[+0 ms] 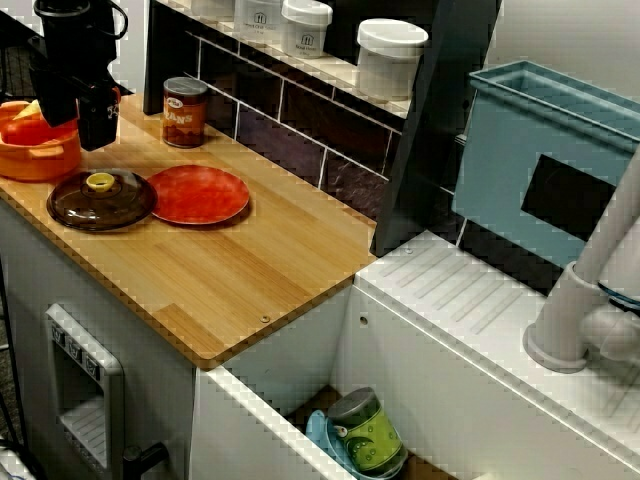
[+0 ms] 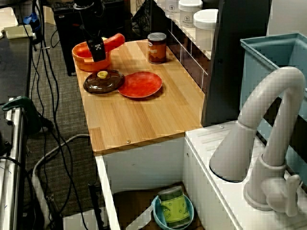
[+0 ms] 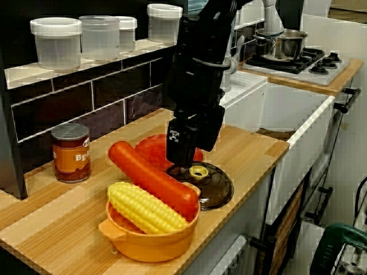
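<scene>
while the claw [image 3: 183, 160] hangs just above the yellow knob [image 3: 198, 171] of the brown lid [image 3: 218, 189], i cannot tell if it is apart, and grasping seems to need a short descent.
</scene>
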`<state>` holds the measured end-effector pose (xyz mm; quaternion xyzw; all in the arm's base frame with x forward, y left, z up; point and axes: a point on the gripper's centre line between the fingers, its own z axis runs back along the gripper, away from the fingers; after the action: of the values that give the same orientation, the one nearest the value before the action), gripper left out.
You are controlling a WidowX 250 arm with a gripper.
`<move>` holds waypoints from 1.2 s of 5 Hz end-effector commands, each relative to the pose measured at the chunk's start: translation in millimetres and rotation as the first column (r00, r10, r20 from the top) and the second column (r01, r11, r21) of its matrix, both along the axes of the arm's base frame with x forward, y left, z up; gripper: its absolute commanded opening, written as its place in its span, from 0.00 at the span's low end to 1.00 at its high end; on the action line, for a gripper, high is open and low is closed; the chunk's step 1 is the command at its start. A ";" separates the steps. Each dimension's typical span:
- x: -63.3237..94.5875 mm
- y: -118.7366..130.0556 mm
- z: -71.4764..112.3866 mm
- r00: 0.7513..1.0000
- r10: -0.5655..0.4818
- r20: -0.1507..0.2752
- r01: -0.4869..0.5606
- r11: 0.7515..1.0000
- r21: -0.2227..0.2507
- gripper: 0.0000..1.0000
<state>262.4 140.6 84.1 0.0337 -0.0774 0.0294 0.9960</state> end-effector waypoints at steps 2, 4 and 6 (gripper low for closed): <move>1.4 -3.6 0.0 0.999 -0.001 0.048 -0.001 0.998 0.056 1.00; 4.4 -6.8 -6.6 0.999 0.028 0.027 -0.029 0.998 0.048 1.00; 8.6 -8.1 -12.1 0.998 0.056 0.026 -0.056 0.998 0.037 1.00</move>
<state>261.2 129.9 61.8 0.0462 -0.0733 0.0613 0.9944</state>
